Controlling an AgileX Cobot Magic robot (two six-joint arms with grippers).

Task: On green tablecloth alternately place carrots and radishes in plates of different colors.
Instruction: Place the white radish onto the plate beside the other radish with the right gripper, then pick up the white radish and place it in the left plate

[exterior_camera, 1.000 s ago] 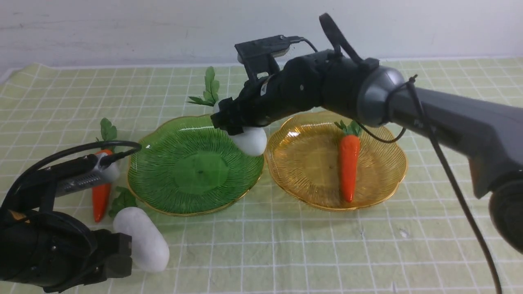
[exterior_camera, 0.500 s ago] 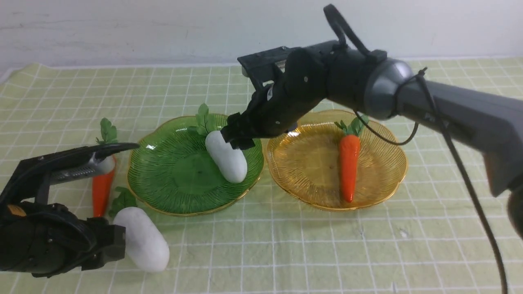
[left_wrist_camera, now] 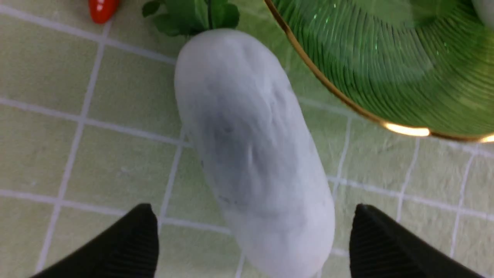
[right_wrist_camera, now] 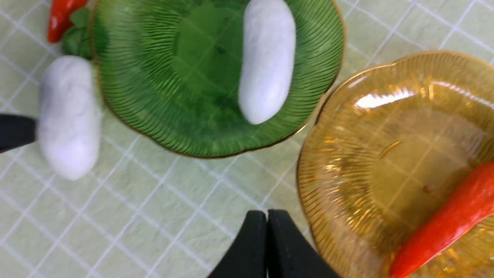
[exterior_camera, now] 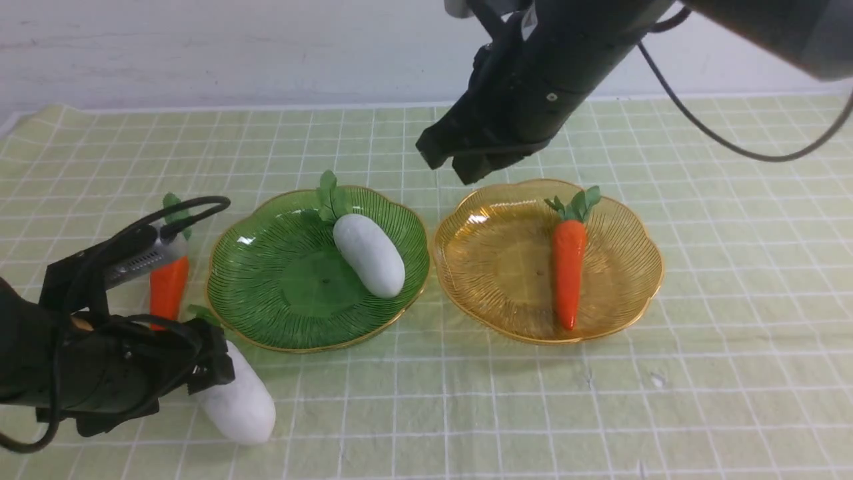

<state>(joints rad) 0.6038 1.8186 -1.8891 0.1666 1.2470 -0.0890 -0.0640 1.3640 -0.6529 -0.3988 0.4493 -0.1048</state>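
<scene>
Left tool (left_wrist_camera: 251, 208): jaws spread wide, nothing gripped. The loose radish (left_wrist_camera: 247, 146) lies lengthwise between them, blunt end in the gap, clear space to each finger. Its leaf tuft points away from the tool, toward the loose carrot (exterior_camera: 168, 290), which lies just beyond the tool and is partly hidden by the wrist camera.

Right tool (right_wrist_camera: 267, 216): fingers pressed together, empty, raised above the far side of the gap between the two plates. Below it and to its left, the plated radish (exterior_camera: 368, 255) lies tilted across the green plate (exterior_camera: 266, 293), leaves at the far rim. Below and to its right, the plated carrot (exterior_camera: 568, 267) lies in the amber plate (exterior_camera: 493, 280), tip toward the robot.

Radishes matte white, oblong, rounded. Carrots glossy orange, tapered, with green tops. Plates translucent, ribbed, with scalloped gold rims, nearly touching. The tablecloth (exterior_camera: 466, 413) is pale green with a thin white grid, slightly wrinkled. The green plate's rim runs just beside the loose radish.
</scene>
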